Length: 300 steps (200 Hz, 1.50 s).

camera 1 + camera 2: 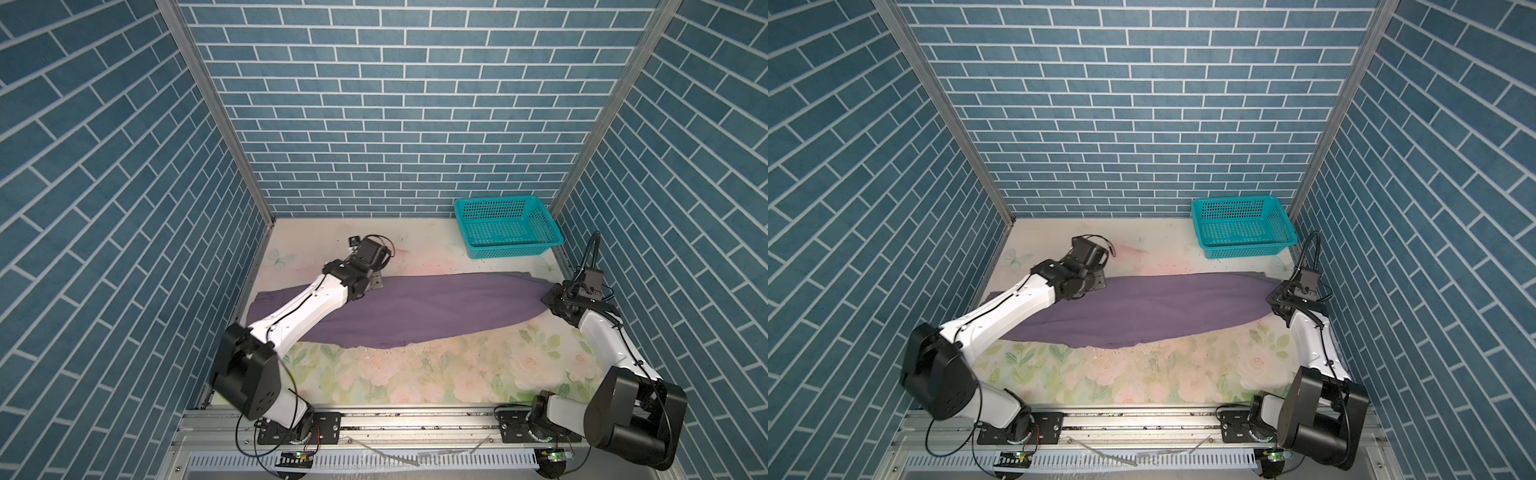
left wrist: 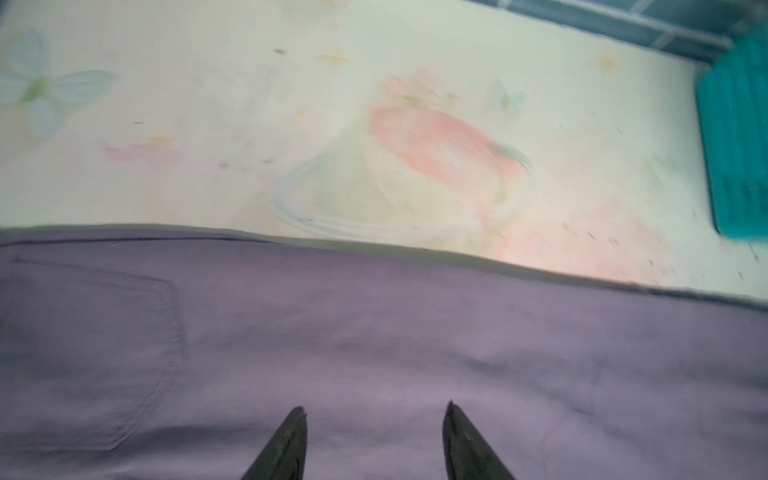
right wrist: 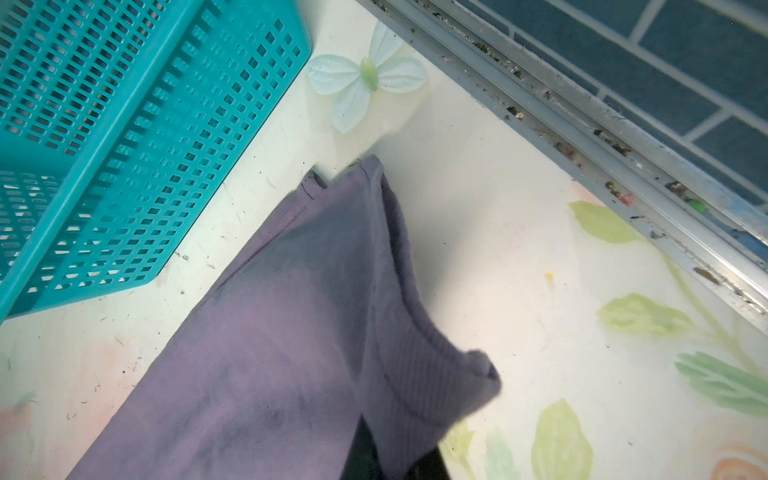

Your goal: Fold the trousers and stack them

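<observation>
Across floral table (image 1: 436,374), trousers (image 1: 436,307) stretched flat, side to side, just in front of teal basket (image 1: 505,228). Left gripper (image 2: 375,407) well above trousers, toward the middle, fingers (image 2: 291,444) apart, cloth beneath. Right gripper (image 1: 549,298) pinched tight on leg hem, raised slightly.

You're looking at a lab robot cell, brick-print panels (image 1: 374,104) on three sides, aluminium posts (image 1: 214,104) at the corners, floral-print tabletop (image 1: 457,374), two arms (image 1: 299,309) bolted to a front rail (image 1: 415,417), cable duct (image 1: 478,460) below it.
</observation>
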Each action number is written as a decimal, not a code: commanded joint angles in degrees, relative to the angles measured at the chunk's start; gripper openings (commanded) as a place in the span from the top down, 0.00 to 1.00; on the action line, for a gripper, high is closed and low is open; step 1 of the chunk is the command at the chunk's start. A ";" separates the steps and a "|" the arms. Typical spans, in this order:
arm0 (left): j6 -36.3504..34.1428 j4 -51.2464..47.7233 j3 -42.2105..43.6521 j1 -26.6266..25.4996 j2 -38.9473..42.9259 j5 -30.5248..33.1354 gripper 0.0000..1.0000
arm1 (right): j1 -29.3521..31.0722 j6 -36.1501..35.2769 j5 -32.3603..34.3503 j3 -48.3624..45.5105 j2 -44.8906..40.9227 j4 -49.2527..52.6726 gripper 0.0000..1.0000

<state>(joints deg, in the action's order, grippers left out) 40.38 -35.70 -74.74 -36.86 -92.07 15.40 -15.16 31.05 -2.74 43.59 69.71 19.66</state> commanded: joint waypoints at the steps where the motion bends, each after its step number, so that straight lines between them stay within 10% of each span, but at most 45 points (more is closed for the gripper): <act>1: 0.40 -0.07 -7.28 -6.62 -8.64 -3.88 0.74 | -0.10 -0.93 1.43 -1.17 -0.71 0.37 1.00; 71: 2.39 1.84 -27.49 -15.79 -31.41 -15.97 0.83 | 1.99 0.53 -6.45 1.42 2.91 -8.04 1.00; 180: 5.94 3.06 -41.33 -16.19 -49.36 -25.27 0.84 | 20.54 5.30 -6.31 7.17 -3.62 -6.43 1.00; 248: 11.01 20.31 -9.63 -0.21 -16.85 -26.74 0.62 | 36.15 4.11 -1.63 10.78 -2.21 -4.19 1.00; 300: 8.74 12.58 9.62 18.24 14.28 -20.51 0.56 | 53.91 -0.20 2.79 18.47 9.03 -5.81 1.00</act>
<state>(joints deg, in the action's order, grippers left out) 50.33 -17.82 -71.75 -22.17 -86.78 -8.51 32.84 33.65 -2.70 56.42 74.52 14.98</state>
